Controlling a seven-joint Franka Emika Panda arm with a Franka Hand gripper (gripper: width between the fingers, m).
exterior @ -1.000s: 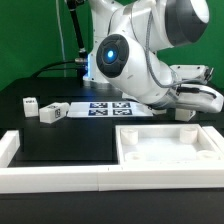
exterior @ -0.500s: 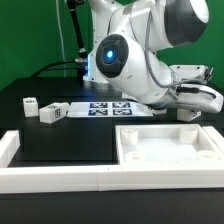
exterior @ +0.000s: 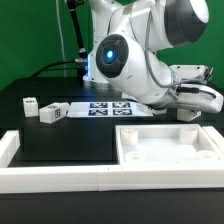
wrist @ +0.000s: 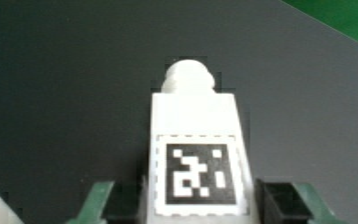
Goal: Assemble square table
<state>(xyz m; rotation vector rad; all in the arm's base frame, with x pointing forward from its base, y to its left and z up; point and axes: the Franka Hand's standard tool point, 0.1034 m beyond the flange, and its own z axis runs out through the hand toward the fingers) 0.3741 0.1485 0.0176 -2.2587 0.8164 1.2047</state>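
Observation:
In the wrist view a white table leg (wrist: 197,120) with a black-white tag lies lengthwise between my green fingers (wrist: 105,205), its rounded end pointing away. My gripper (wrist: 195,208) is shut on this leg, one finger on each side. In the exterior view the gripper (exterior: 187,112) hangs low at the right, just behind the white square tabletop slab (exterior: 165,142) with its corner sockets. Two more small white legs (exterior: 30,103) (exterior: 50,113) lie on the black table at the exterior view's left.
The marker board (exterior: 105,108) lies flat behind the middle of the table. A long low white border wall (exterior: 60,180) runs along the front edge. The arm's large white body (exterior: 130,55) stands over the back.

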